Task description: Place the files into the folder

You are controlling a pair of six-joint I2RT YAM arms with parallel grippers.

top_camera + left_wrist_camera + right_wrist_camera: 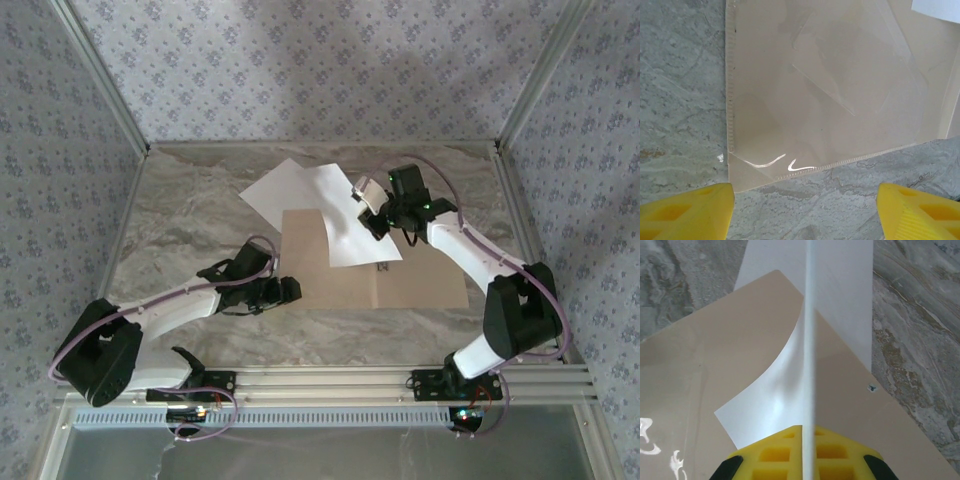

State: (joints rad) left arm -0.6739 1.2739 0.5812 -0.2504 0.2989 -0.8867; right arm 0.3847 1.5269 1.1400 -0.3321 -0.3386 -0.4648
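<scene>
Nearest me, my left gripper (pixel 287 291) hovers with its jaws spread and empty at the near left corner of the folder (pixel 420 285). The folder lies opened flat on the table (pixel 180 210), tan, with a glossy clear pocket (pixel 850 65) over its left leaf.

Beyond it, my right gripper (pixel 372 222) is clamped on the edge of one sheet (pixel 340 215). That sheet rests partly over the folder's far middle, bowed up and curling where it is pinched.

My worry is that nothing pins the folder, so dragging the sheet could skate the folder along with it. The bowed paper could also buckle and crease, or slip from the pads.

The second sheet (pixel 272 188) lies flat on the table past the folder's far left edge, partly under the held one, so it may get pulled askew too. Both sheets are plain white, thin and limp.
</scene>
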